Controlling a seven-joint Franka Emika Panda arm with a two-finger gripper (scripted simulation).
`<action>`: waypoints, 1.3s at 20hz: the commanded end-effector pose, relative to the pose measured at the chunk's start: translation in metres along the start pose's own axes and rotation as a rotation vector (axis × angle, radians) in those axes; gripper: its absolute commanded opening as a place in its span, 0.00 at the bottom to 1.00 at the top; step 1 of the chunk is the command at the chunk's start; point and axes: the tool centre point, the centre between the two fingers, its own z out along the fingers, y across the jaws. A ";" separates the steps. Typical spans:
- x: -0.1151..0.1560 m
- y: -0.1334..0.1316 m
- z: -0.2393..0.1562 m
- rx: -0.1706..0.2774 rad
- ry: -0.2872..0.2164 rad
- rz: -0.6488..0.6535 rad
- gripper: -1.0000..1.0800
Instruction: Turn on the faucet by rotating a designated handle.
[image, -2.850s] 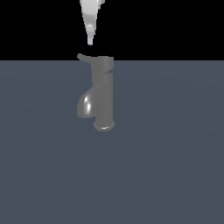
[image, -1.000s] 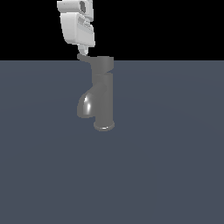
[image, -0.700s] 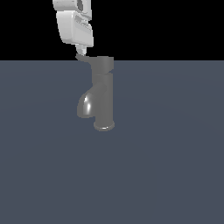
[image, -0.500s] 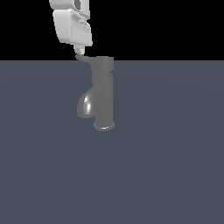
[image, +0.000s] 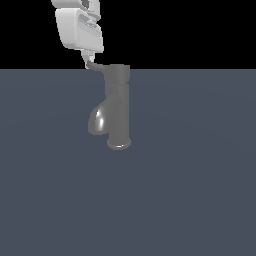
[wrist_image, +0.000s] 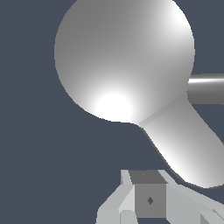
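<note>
The grey faucet (image: 118, 107) stands upright on a dark surface, its glossy spout (image: 99, 120) bulging toward the exterior view's left. The handle (image: 98, 66), a thin flat lever, sticks out from the top cap toward the same side. My gripper (image: 88, 59) hangs just above the lever's outer end with its fingers together, the tips touching or nearly touching it. In the wrist view the round cap (wrist_image: 122, 57) fills the frame, and the handle (wrist_image: 188, 148) runs from it like a paddle. My gripper (wrist_image: 148, 199) sits shut beside the paddle's tip with nothing between its fingers.
A flat slate-grey surface (image: 200, 190) spreads all around the faucet's flared base (image: 119, 144). A short cylindrical part (wrist_image: 205, 89) juts from the cap in the wrist view.
My gripper came down from high above to the handle's end, then shifted slightly toward the exterior view's left. The lever's tip has moved a little the same way.
</note>
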 end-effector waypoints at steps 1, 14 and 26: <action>0.006 0.008 0.000 -0.007 0.003 0.003 0.00; 0.020 0.039 0.000 -0.011 0.003 0.002 0.00; 0.033 0.058 -0.001 -0.011 0.001 -0.013 0.00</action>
